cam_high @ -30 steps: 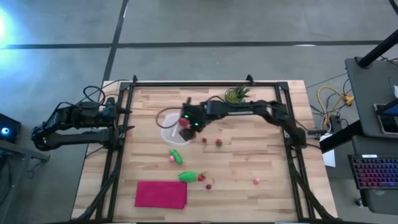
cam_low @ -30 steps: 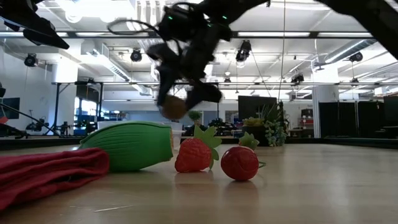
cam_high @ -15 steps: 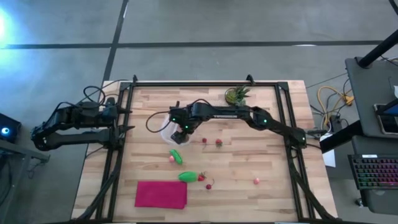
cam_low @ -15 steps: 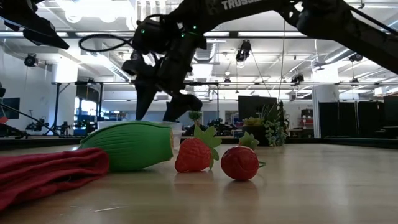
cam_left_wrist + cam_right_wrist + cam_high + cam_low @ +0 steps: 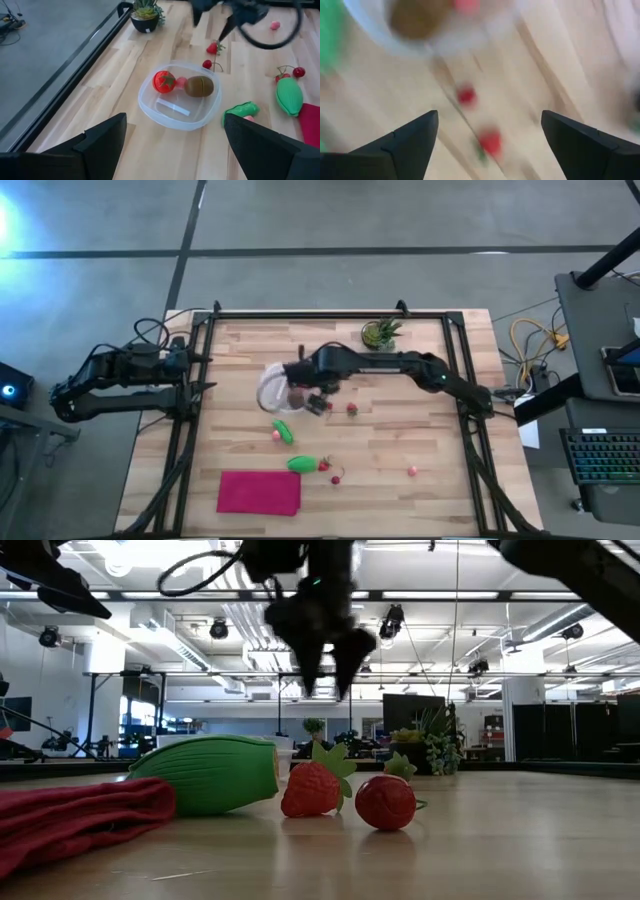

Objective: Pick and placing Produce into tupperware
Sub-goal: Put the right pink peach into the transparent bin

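Right claw (image 5: 318,404) empty, fingers apart above the strawberry (image 5: 351,409); low descent risks knocking it across the bench (image 5: 420,440); left claw parked apart.

The bench (image 5: 125,150) is showing pale, smooth wood planks with a satin sheen. The tupperware (image 5: 150,102) is looking like clear, glossy plastic. Inside it, the tomato (image 5: 163,81) is shining like smooth plastic, while the kiwi (image 5: 199,86) is looking matt and brown. The magenta cloth (image 5: 259,491) is lying as soft, matt fabric. The right hand (image 5: 325,690) is appearing as dark, matt plastic.
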